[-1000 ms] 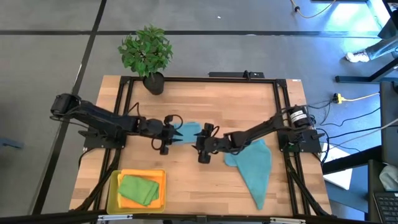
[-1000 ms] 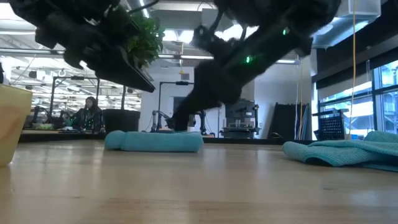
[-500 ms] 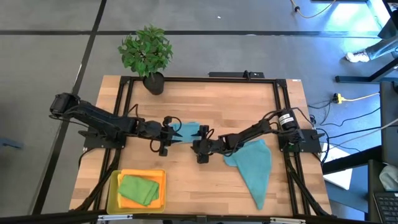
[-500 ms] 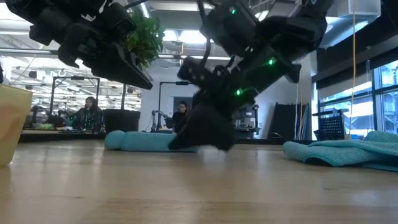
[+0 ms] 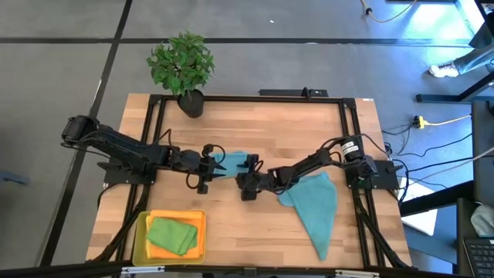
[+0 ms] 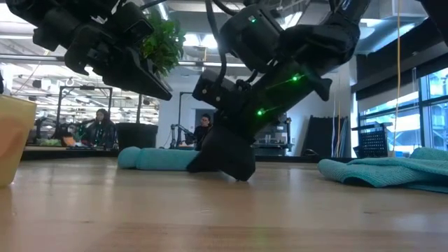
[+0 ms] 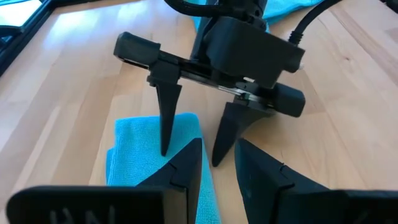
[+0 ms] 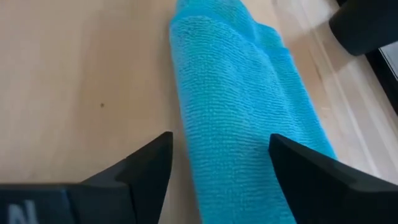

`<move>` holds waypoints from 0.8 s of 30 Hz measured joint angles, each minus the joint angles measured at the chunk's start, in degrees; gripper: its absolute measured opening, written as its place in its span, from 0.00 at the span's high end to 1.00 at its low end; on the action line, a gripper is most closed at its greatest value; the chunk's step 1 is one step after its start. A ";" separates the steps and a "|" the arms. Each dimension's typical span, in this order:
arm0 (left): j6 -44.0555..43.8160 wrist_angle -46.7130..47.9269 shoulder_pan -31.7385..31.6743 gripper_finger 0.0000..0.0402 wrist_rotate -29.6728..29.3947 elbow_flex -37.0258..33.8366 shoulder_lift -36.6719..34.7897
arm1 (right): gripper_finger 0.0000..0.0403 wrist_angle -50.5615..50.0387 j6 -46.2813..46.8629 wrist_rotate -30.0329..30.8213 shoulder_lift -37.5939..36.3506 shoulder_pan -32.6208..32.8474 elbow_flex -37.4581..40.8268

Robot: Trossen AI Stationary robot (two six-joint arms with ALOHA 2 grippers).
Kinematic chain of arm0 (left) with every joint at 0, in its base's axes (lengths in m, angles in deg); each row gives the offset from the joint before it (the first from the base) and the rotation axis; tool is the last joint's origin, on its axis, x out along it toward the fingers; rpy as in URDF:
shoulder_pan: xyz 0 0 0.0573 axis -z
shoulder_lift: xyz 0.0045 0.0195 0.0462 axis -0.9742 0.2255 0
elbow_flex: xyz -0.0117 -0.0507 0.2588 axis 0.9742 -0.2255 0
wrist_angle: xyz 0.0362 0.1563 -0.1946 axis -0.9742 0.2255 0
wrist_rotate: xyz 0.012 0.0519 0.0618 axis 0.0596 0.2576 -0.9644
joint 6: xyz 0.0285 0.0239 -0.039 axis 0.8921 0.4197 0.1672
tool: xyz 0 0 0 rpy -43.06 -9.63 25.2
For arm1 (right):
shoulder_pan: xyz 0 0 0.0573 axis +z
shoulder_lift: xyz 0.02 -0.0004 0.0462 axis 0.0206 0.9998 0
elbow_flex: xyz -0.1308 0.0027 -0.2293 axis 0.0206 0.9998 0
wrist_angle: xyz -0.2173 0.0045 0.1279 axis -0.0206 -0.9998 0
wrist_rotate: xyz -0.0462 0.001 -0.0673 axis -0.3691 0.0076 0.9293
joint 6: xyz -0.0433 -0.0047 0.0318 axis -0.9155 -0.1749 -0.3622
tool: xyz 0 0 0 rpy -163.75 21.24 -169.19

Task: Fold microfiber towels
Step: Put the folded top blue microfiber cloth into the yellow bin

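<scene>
A teal-blue towel (image 5: 234,161), folded into a thick narrow pad, lies flat at the table's middle. My right gripper (image 5: 242,174) is open and low over the pad's right end (image 8: 236,112). One finger (image 7: 166,118) is over the cloth and the other over bare wood. My left gripper (image 5: 214,164) hangs above the pad's left end (image 7: 149,162), clear of it in the low view. Its fingers stand a narrow gap apart with wood showing between them. A second teal-blue towel (image 5: 312,205) lies spread and rumpled on the table's right side. My right gripper slants down from the table's right side with its fingers astride one long edge of the folded towel (image 8: 273,143). Its fingertips (image 6: 234,171) are down at table height. Whether a fingertip touches the cloth, I cannot tell.
A yellow tray (image 5: 141,232) at the near left holds a folded green towel (image 5: 171,235). A potted plant (image 5: 183,66) stands at the far left corner. Bare wood lies between the folded towel and the table's near edge.
My right gripper has come down from above the table to table height and a little toward the left, onto the folded towel's right end, rolling its wrist as it sank. Both towels lie as before.
</scene>
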 joint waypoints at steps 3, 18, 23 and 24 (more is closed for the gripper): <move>-0.12 0.00 0.00 0.78 0.09 0.02 0.01 | 0.38 -0.61 0.20 0.76 0.04 -0.21 0.04; -0.23 0.09 0.00 0.78 0.11 0.07 0.15 | 0.68 -1.56 3.05 -4.17 0.20 -2.56 0.33; -0.23 0.22 0.00 0.78 0.11 0.07 0.17 | 0.88 -1.56 5.06 -5.60 0.20 -2.79 0.34; -0.23 0.28 0.00 0.78 0.11 0.07 0.17 | 0.92 -1.46 5.23 -5.85 0.20 -2.81 0.35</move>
